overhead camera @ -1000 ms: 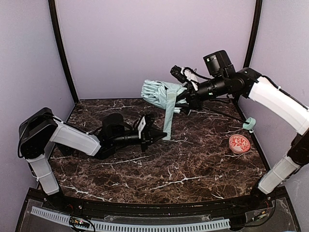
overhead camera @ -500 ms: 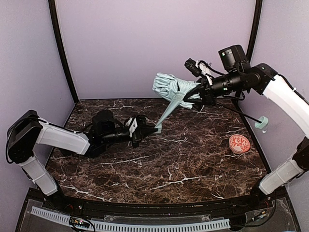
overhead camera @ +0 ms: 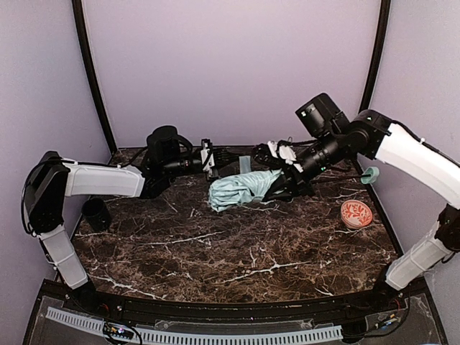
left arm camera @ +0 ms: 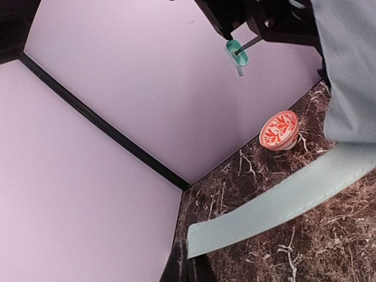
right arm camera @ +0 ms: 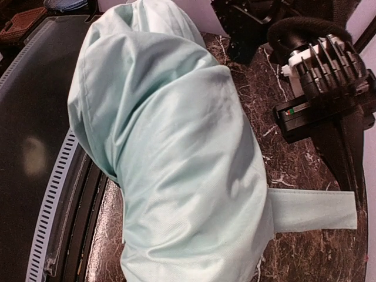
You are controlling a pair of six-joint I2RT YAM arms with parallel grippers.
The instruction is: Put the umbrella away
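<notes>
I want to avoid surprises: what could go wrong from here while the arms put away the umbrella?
The umbrella is loosely bunched in the right gripper; it may unfurl. The strap stretches toward the left gripper and may snag. The handle sticks out near the red bowl; a swing could hit it.

There is one mint-green umbrella (overhead camera: 241, 189), one red-and-white patterned bowl (overhead camera: 356, 213), one black cup (overhead camera: 95, 213) and one dark marble table (overhead camera: 237, 259), plus two robot arms, a left arm (overhead camera: 100, 180) and a right arm (overhead camera: 410, 154).
</notes>
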